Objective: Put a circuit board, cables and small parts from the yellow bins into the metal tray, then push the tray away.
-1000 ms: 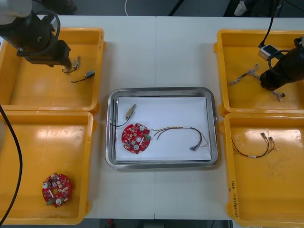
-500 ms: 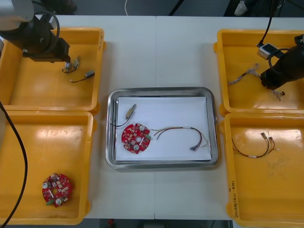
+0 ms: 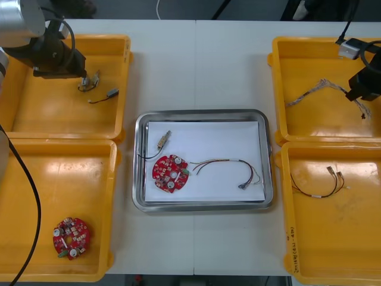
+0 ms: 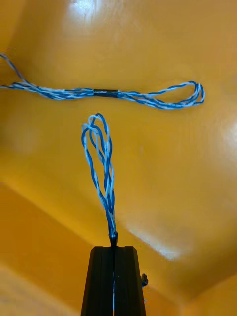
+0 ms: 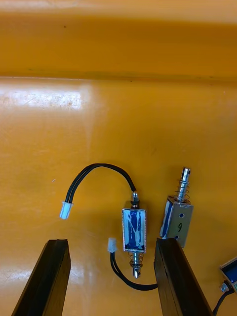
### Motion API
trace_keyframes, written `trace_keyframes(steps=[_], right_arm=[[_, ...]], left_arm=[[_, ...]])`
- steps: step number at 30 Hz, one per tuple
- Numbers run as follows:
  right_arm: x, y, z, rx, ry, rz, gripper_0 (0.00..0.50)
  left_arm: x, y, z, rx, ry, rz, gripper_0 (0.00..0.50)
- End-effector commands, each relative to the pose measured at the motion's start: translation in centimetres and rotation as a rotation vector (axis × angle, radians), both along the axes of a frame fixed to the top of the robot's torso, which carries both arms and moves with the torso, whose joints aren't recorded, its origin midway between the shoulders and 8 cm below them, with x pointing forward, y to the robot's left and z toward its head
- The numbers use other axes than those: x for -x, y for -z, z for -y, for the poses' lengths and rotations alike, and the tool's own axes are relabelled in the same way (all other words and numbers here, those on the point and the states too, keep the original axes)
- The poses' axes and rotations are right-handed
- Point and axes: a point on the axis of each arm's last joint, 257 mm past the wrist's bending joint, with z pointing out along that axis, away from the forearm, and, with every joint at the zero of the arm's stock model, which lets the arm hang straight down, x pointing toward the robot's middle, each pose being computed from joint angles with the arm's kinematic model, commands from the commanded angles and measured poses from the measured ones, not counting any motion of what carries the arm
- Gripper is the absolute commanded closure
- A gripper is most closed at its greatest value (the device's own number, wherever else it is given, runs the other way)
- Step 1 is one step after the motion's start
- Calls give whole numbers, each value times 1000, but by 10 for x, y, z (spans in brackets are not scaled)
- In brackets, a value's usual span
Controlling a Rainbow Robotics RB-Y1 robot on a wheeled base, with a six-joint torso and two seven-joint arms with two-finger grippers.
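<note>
My right gripper (image 3: 362, 95) is over the upper right yellow bin (image 3: 309, 128), lifted off its floor. In the right wrist view its fingers (image 4: 113, 256) are shut on a twisted blue and white cable (image 4: 101, 163) that hangs from their tips. A second such cable (image 4: 108, 93) lies on the bin floor beyond. My left gripper (image 3: 83, 76) is low in the upper left bin (image 3: 59, 119). It stands open (image 5: 111, 242) around a small metal part (image 5: 134, 229) with a black lead. Another small metal part (image 5: 177, 222) rests against one finger.
The metal tray (image 3: 202, 113) in the middle holds a red circuit board (image 3: 170, 173), a red and yellow cable (image 3: 229, 170) and a small metal part (image 3: 164, 140). Another board (image 3: 70, 236) lies in the lower left bin, and a black cable (image 3: 318, 185) in the lower right one.
My right gripper has risen and shifted toward the table's far right, drawing the blue and white cable up with it. The left gripper has moved down toward the small parts.
</note>
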Motion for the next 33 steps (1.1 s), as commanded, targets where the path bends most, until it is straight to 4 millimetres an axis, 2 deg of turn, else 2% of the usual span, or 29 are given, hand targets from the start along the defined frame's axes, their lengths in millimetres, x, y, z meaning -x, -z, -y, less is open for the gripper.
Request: trace_keyframes(steps=[1, 5, 9, 12, 16, 18, 22, 27, 28, 33], right_arm=[[15, -49, 33, 61, 19, 44, 500], [24, -73, 27, 101, -8, 54, 500], [17, -94, 16, 128, -40, 125, 500], [12, -107, 1, 133, -82, 175, 500], [4, -129, -31, 151, -169, 264, 500], [3, -134, -44, 160, -202, 289, 500], [2, -142, -89, 194, -317, 342, 500], [10, -139, -141, 221, -458, 356, 500], [12, -138, -146, 223, -471, 356, 500], [22, -130, -195, 239, -589, 370, 500]], left_arm=[[-17, -33, 21, -108, 140, 61, 0], [-17, -30, 22, -129, 149, 55, 0], [-16, -26, 23, -129, 153, 49, 0], [-15, -23, 23, -127, 153, 46, 0], [-15, -16, 23, -141, 160, 43, 0], [-15, -14, 22, -144, 158, 40, 0], [-16, -7, 23, -144, 160, 39, 0], [-21, 4, 24, -147, 159, 53, 0], [-22, 4, 24, -146, 159, 57, 0], [-22, 7, 28, -150, 168, 51, 0]])
